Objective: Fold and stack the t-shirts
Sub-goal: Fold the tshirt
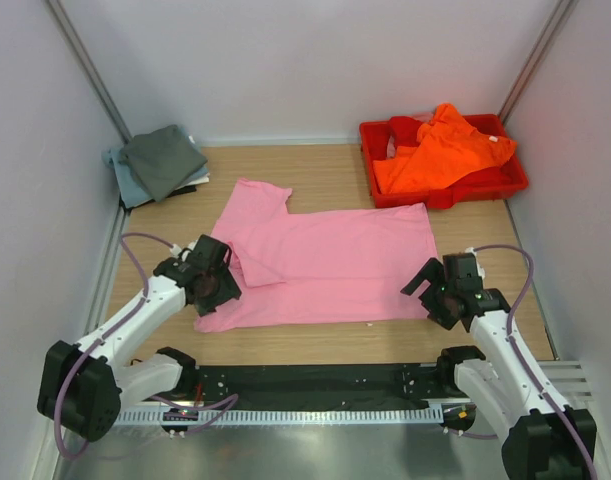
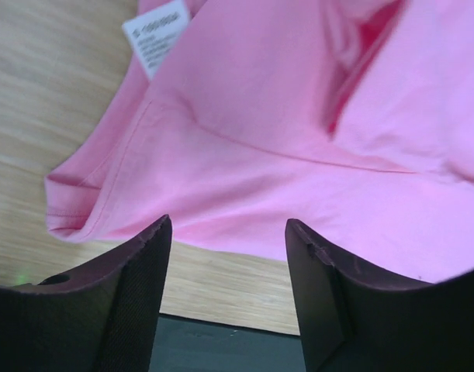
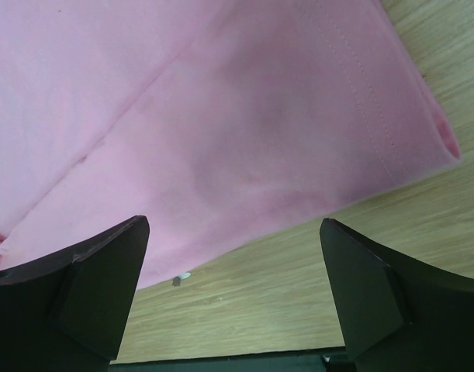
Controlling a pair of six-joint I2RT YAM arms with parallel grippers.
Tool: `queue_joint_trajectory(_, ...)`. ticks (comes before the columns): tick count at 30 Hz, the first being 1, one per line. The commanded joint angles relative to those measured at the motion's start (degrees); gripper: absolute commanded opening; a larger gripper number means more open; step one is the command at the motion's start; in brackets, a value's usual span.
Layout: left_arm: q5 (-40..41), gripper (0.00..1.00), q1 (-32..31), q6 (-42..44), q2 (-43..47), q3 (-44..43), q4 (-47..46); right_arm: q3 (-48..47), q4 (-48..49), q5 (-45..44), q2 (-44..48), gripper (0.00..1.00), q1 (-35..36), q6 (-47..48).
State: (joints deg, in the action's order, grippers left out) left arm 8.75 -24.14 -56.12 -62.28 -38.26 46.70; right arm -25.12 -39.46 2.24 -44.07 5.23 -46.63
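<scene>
A light pink t-shirt lies spread flat in the middle of the wooden table, one sleeve folded over at its left side. My left gripper hovers at the shirt's near-left corner, open and holding nothing; in the left wrist view the pink cloth with its white label lies just beyond the gripper. My right gripper stands wide open at the near-right corner, with the shirt's hem ahead of the gripper. A bright orange t-shirt lies crumpled at the back right. A dark grey t-shirt rests folded on a pale blue-grey one at the back left.
The red tray holding the orange shirt stands at the back right, against the wall. White walls close in the table on three sides. A black strip runs along the near edge between the arm bases.
</scene>
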Motion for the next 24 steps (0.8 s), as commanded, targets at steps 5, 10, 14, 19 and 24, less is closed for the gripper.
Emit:
queue_joint_trajectory(5, 0.4, 0.54, -0.6, 2.0, -7.0, -6.9, -5.2, -8.4, -0.6, 0.3, -3.9, 0.99, 0.1, 3.0)
queue_joint_trajectory(10, -0.8, 0.51, -0.8, 1.8, -12.8, -6.9, -10.4, -8.8, 0.3, 0.1, -5.7, 0.99, 0.1, 3.8)
queue_joint_trajectory(14, -0.8, 0.49, -1.0, 2.2, -16.4, -8.0, -12.4, -7.6, 1.8, 0.4, -6.9, 0.98, 0.0, 4.0)
queue_joint_trajectory(19, -0.3, 0.48, -1.5, 2.2, -18.7, -9.1, -13.6, -7.2, 2.9, 0.7, -8.5, 0.98, 0.1, 4.4)
queue_joint_trajectory(24, -0.3, 0.47, -1.7, 2.4, -21.2, -10.1, -14.7, -7.5, 3.4, 0.4, -9.4, 0.98, 0.1, 4.7)
